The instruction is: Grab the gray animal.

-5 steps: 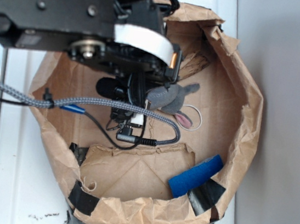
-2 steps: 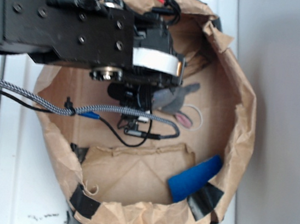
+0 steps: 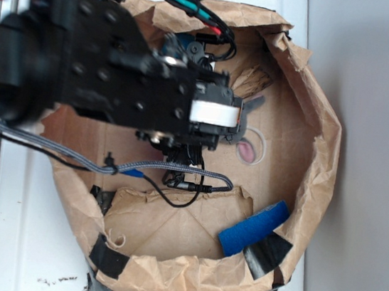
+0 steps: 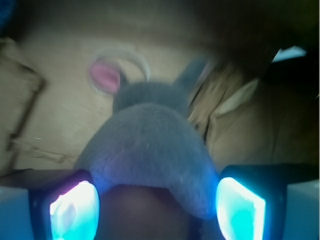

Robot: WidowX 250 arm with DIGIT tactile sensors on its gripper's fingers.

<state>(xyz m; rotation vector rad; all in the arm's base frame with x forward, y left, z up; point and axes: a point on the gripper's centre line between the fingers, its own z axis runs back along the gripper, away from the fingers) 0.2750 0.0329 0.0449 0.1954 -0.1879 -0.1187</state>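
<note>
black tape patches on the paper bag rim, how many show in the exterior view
More than 3, among them: one on the lower-left rim, one at the lower right beside the blue foam block, one small on the left inside wall. The arm may hide others.

one gray animal (image 4: 150, 145), one blue foam block (image 3: 254, 229)

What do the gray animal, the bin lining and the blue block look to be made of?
Gray animal: soft plush, going by its fuzzy nap, with a pink inner ear. Lining: brown kraft paper, matte, creased, torn at the rim. Blue block: probably foam, matte and slightly porous.
</note>
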